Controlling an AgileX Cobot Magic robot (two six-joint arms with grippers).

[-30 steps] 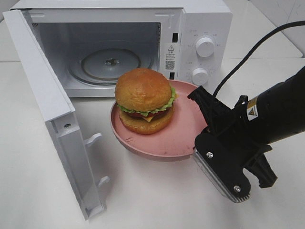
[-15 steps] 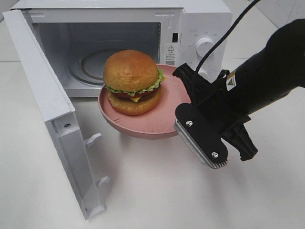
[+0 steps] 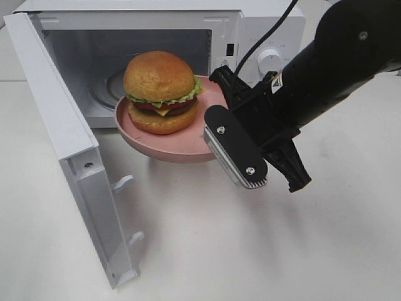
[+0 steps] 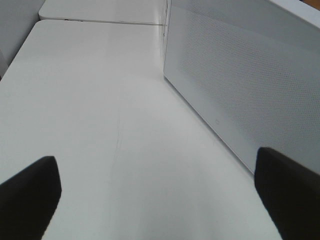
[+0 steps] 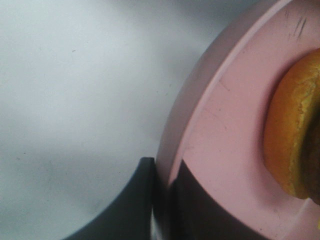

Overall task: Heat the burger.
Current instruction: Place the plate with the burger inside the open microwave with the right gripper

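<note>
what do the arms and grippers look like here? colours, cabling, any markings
Right arm: matte black, bulky, rounded links, with a black cable looping off it. Right gripper: black, with a flat finger carrying two silver screws and a ribbed silver edge. Left gripper: only two dark rounded fingertips show, in the left wrist view.

Golden-brown burger [image 3: 160, 88], pink plate [image 3: 188, 147]

No legible text on microwave [image 3: 288, 28]

Tall golden-bun burger [image 3: 160, 92] upright on pink plate [image 3: 188, 142], at microwave [image 3: 156, 19] mouth.
</note>
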